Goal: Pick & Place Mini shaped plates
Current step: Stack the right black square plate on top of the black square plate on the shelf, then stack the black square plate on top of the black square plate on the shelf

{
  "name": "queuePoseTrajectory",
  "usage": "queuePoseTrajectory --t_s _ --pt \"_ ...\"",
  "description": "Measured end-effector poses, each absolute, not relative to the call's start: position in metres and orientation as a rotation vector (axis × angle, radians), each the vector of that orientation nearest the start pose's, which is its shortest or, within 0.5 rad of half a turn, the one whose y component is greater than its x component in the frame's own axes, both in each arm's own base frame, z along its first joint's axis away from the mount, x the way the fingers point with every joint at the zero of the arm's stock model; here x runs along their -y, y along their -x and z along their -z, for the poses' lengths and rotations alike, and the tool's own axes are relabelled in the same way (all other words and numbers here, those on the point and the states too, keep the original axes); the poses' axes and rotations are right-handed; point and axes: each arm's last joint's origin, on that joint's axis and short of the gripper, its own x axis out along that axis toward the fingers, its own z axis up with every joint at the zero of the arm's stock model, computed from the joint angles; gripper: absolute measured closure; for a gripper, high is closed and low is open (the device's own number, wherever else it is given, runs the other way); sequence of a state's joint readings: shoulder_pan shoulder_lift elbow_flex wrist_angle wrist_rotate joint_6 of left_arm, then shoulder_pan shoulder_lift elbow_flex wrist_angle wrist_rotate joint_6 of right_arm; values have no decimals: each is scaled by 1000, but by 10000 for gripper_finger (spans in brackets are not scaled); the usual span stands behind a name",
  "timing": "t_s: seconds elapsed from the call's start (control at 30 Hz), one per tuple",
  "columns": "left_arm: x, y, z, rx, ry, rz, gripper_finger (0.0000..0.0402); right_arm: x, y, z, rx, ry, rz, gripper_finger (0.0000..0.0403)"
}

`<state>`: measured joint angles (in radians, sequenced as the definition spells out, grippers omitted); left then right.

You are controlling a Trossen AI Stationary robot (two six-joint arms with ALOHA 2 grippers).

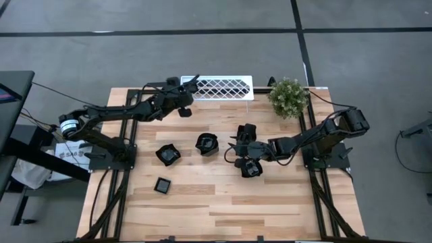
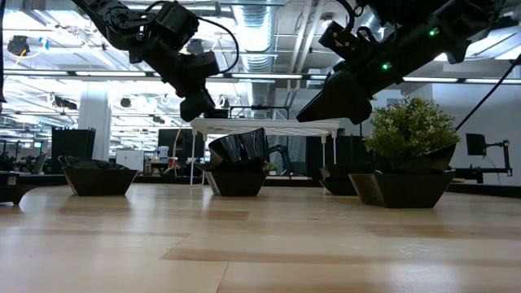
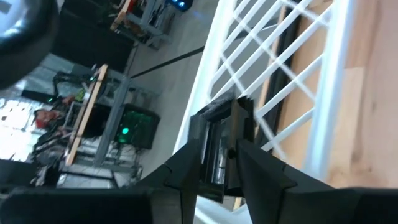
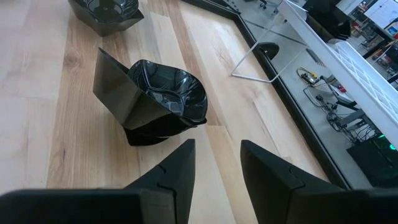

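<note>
The left gripper (image 1: pixel 191 84) is at the left end of the white lattice rack (image 1: pixel 226 88) at the table's far edge, its fingers slightly parted around a small flat black plate (image 3: pixel 219 149) that stands on edge, long side running along the fingers — whether they touch it I cannot tell. The right gripper (image 1: pixel 234 150) hovers mid-table, fingers spread and holding nothing, near a tilted deep plate stacked in another (image 4: pixel 155 99). Other mini plates (image 1: pixel 168 154) lie loose on the wood — one flat square (image 1: pixel 162 185) nearest the front.

No text could be read; a white label (image 1: pixel 65 152) beside the left arm's base bore dark letters too small to make out.
</note>
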<state>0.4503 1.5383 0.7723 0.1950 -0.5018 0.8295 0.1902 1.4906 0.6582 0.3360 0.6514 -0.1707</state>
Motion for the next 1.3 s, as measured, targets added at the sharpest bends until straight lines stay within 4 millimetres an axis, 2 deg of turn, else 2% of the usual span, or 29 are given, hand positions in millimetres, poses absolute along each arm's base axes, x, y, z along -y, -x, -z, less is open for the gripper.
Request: queuePoseTrajectory --t_s 0.27,0.6,0.8,0.93,1.03,1.1,1.2,1.3 --pt "-148 -270 -191 -955 -764 -671 294 -37 -286 -183 -495 365 413 280" --pt "-141 -276 -192 -854 -701 -569 294 -37 -286 -183 -495 364 414 280" --pt "-127 -280 -199 -821 -677 -625 294 -37 -285 -181 -508 368 412 280" --pt "-96 -274 -221 -743 -576 -655 294 -39 -285 -182 -506 370 409 280" --pt "-61 -261 -235 -744 -526 -556 294 -43 -285 -183 -492 368 397 280" --pt "-35 -249 -240 -772 -498 -411 294 -45 -285 -183 -488 372 388 279" --pt "7 -230 -236 -840 -473 -145 294 -47 -285 -183 -489 382 380 280" --pt "46 -211 -220 -879 -469 -3 294 -49 -284 -183 -490 390 373 279"
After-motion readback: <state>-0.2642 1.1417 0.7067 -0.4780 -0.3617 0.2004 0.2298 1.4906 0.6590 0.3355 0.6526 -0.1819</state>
